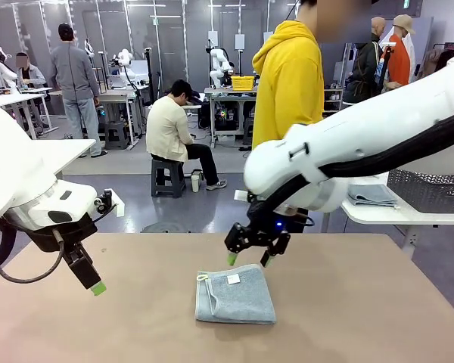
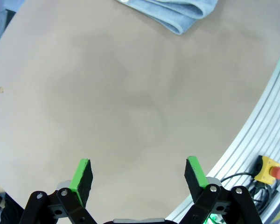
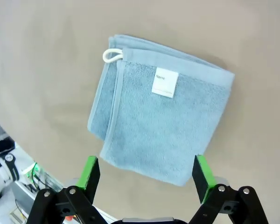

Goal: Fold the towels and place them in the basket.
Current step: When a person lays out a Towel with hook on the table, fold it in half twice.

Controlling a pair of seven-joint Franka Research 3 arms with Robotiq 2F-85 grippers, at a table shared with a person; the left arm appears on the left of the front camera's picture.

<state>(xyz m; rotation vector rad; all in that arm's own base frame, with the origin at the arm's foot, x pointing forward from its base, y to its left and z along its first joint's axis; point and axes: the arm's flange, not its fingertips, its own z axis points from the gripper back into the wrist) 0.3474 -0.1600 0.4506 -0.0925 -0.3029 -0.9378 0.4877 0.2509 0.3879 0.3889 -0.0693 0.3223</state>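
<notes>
Worktop [image 1: 378, 302] carries the grey-blue towel [image 1: 235, 293], folded, below my right tool [image 1: 248, 259], jaws apart and empty as on the left tool [image 2: 138, 161]; I judge lifting it into the basket [image 1: 427, 190] remains.

We find one towel [image 1: 235, 295] on the table [image 1: 363, 302] centre; far right behind, the basket [image 1: 431, 190] apparently rests on a side table [image 1: 378, 214].
</notes>
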